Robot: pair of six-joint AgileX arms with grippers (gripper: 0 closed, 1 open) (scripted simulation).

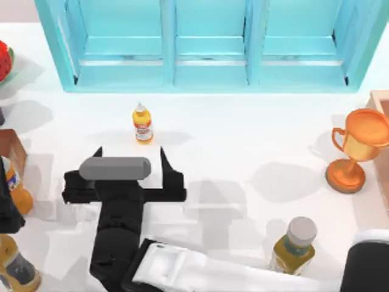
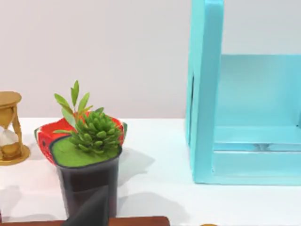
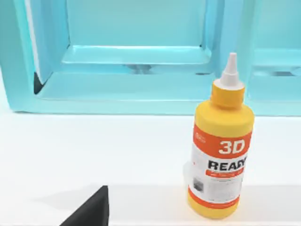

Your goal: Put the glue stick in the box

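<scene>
Because the glue stick (image 1: 143, 123) stands upright and alone on the white table (image 1: 243, 140), just in front of the turquoise box (image 1: 170, 76) and not yet inside it, the pick is where I expect trouble. The right gripper (image 1: 130, 153) hovers just short of it with its 2 black fingers (image 1: 164, 159) spread wide and nothing between them. The bottle lines up a little nearer the finger on the table's right side than the other.

If the gripper advances as it is, I judge that the nearer finger would touch first and could push or topple such a slim bottle. A toppled bottle might roll towards the box front. A pinch high on the tapered white cap would probably slip, so the round body is the safer target. On the way into 1 of the box's 3 compartments, the cap could catch the front rim if the bottle is carried too low.

The olive bottle (image 1: 295, 243) with the grey cap stands close to the right arm's white link, and a wide swing might knock it. The left arm (image 1: 5, 207) is parked at the table's left edge.

In the right wrist view the label (image 3: 221, 165) shows "3D" in white on an orange band. Below it comes a black word beginning "READ", its end curving out of sight. The smaller marks are too small to read.
</scene>
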